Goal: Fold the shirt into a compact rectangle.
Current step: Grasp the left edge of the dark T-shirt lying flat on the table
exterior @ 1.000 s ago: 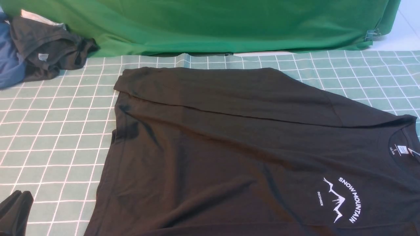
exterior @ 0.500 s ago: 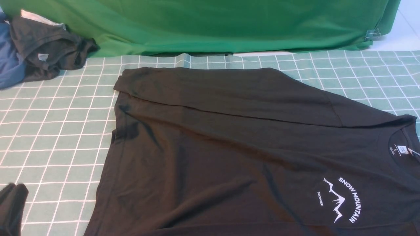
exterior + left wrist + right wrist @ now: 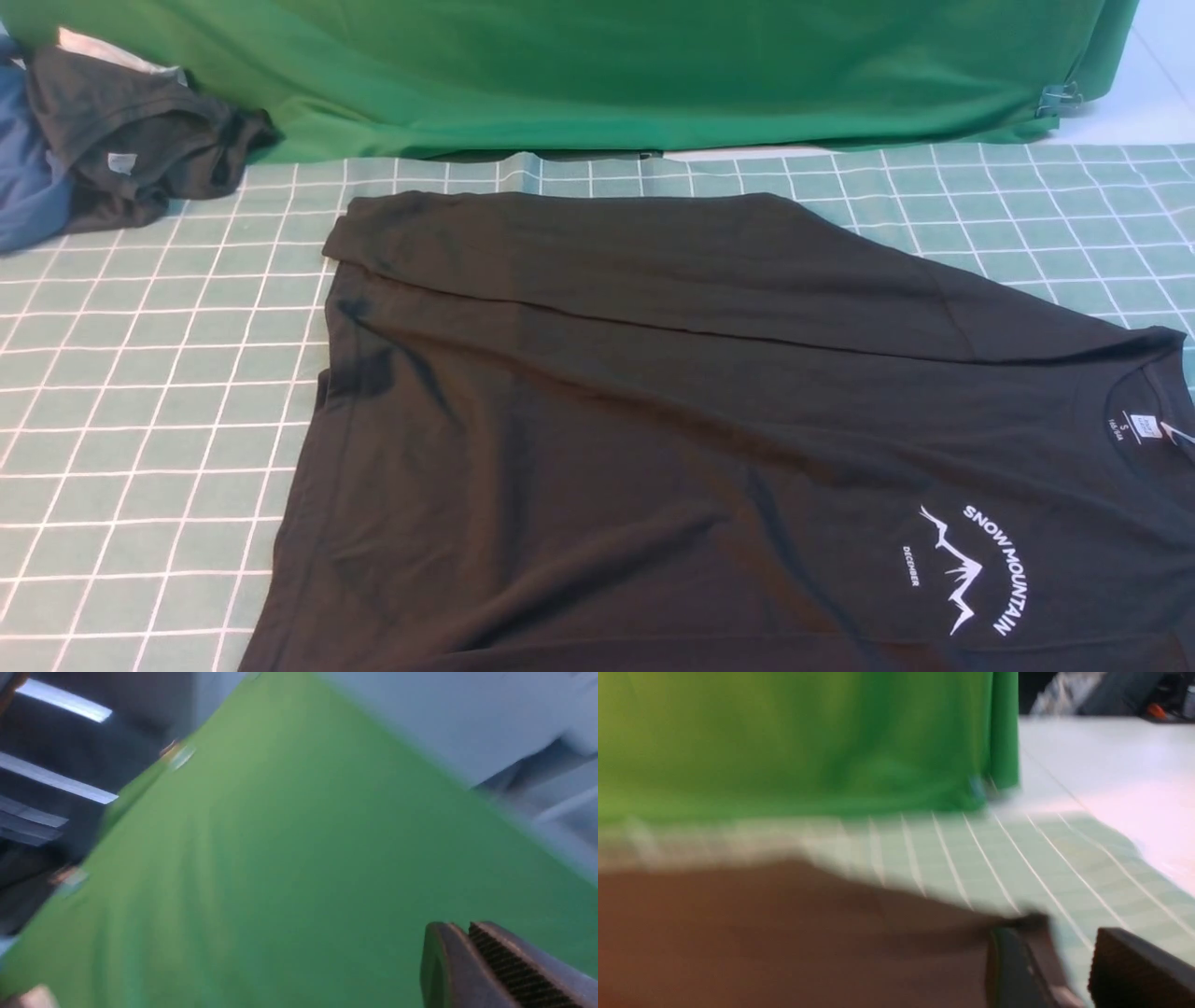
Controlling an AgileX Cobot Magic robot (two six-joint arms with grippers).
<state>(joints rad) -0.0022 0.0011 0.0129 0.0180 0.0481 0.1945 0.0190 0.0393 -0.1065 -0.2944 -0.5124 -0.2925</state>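
The shirt (image 3: 653, 420) lies spread on the counter (image 3: 159, 392); a garment pile (image 3: 121, 140) sits back left, against the backdrop (image 3: 607, 65).

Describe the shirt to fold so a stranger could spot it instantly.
On the green checked tablecloth, the big black T-shirt lies spread across the middle. Its white SNOW MOUNTAIN print sets it apart from the crumpled dark garment at far left.

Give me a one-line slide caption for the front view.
Large black long-sleeved T-shirt with white mountain print lies spread on green checked tablecloth, its far edge folded over.
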